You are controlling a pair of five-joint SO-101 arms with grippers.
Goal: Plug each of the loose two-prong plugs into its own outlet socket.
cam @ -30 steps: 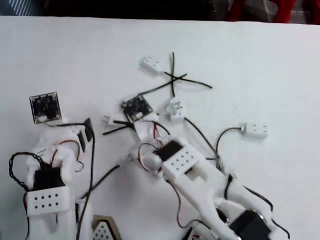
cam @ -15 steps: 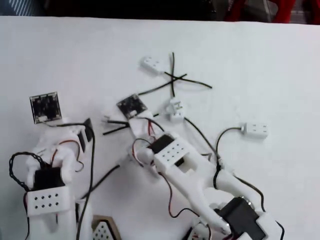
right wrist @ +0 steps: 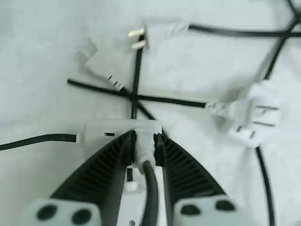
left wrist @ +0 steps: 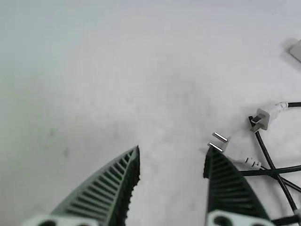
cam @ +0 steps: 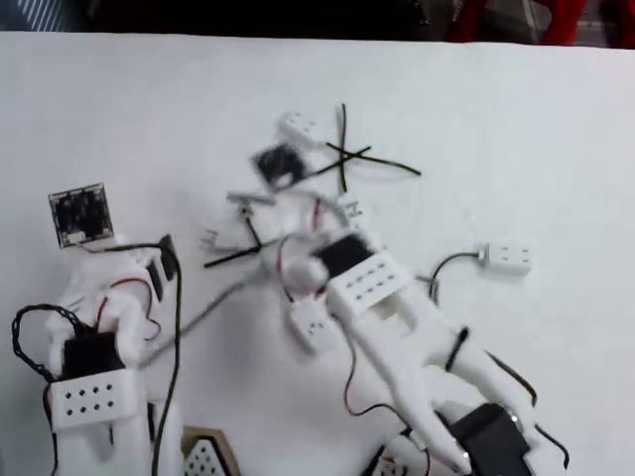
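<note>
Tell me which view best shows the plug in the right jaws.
Right wrist view: the plug sits clamped in the right gripper's jaws. From high, the arm hides it; left wrist view faces other plugs.

A: Open lanes?
B: Table (cam: 139, 99) is bare at far left and along the far right. Left gripper (left wrist: 172, 151), fingers apart, faces bare surface.
A: Blockers?
B: Crossed cords (cam: 347, 156) at far centre, far outlet block (cam: 301, 127) beside them. Loose plug (left wrist: 217, 143) sits just beside the left gripper. Right arm (cam: 397, 317) spans near centre; right gripper (right wrist: 144, 137) is clamped on the held plug (right wrist: 142, 147) among the cords.
</note>
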